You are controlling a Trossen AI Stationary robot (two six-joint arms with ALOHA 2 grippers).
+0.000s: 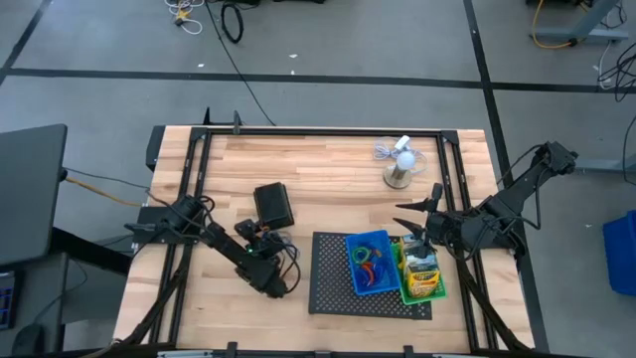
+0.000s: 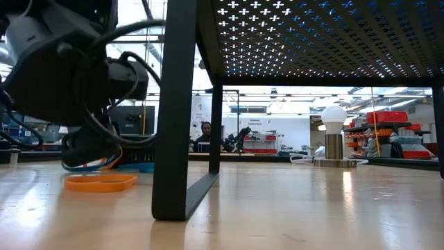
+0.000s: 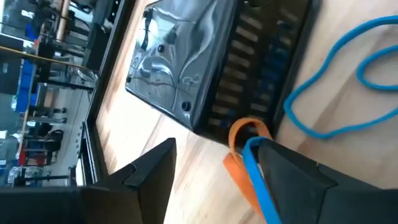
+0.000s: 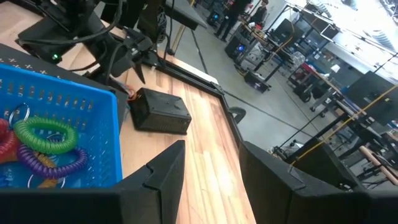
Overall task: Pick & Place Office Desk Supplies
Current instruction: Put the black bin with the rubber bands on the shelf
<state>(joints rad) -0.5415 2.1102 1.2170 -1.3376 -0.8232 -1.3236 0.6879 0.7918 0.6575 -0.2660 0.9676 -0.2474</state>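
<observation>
Nearby, thin orange rubber-band loop [image 3: 245, 149] beside glossy black bin [image 3: 186, 56].

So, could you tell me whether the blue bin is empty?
Not empty: the blue bin holds coloured spiral key-ring coils, green, purple and red.

We are looking into a robotics lab or workshop hall here. A wooden counter [image 1: 298, 169] is sitting on a grey concrete floor [image 1: 328, 40] that is carrying dark tape lines, with loose cables [image 1: 231, 22] trailing across it. Beyond the counter, in the low view, we are seeing a long open hall under bright ceiling lights, with shelving holding red bins [image 2: 388, 118] and a person [image 2: 205, 132] sitting at a workstation far back. The right wrist view is showing us more benches, monitors and metal framing [image 4: 298, 68], and people are standing among them [image 4: 258, 12].
</observation>
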